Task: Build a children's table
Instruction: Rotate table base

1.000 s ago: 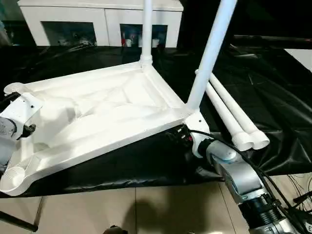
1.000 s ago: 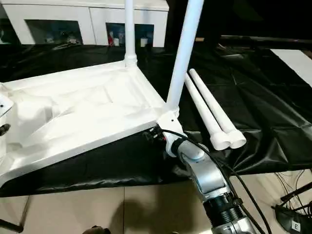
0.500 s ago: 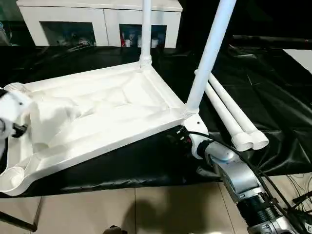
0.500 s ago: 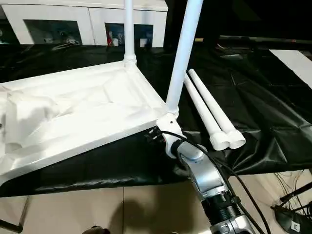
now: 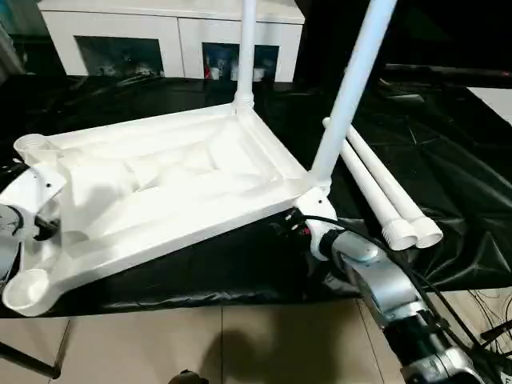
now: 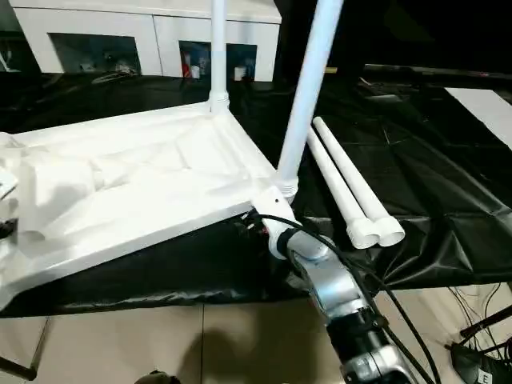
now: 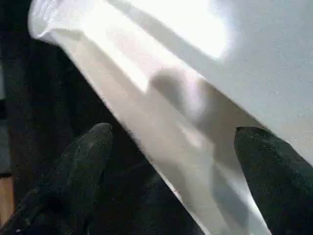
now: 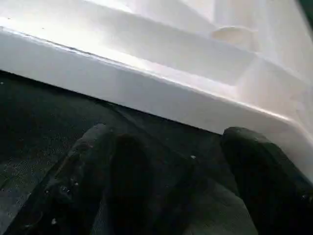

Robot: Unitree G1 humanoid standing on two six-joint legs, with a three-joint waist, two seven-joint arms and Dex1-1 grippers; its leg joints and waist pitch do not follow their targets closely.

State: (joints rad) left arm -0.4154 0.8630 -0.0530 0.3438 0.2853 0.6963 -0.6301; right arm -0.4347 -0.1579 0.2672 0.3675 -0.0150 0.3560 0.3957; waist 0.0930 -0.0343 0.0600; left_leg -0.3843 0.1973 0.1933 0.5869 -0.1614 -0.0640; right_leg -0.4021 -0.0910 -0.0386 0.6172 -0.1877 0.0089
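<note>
White plastic forms the tabletop [image 5: 160,188], which lies inverted, ribbed underside up, on the black-sheeted work table [image 5: 448,184]. Its near-left part overhangs the table edge above the tiled floor [image 5: 200,344]. Two legs stand upright in corner sockets: the far leg [image 5: 246,48] and the near leg [image 5: 352,88] at the right corner. Two loose legs [image 6: 348,180] lie side by side, touching, on the black sheet just right of the tabletop. A white cabinet [image 5: 172,32] with glass doors stands behind the table.

The head views show the right arm reaching to the near side of the tabletop, beside the near-right corner; the gripper tips are hidden there. The right wrist view supplies them: the right gripper [image 8: 168,152] is spread wide, both fingers [image 8: 254,161] beside the tabletop edge, grasping nothing.

The head views show the left wrist housing at the tabletop's left end. The left wrist view shows the left gripper [image 7: 171,147] spread wide, its fingers [image 7: 90,147] standing either side of the tabletop rim without clamping it.
</note>
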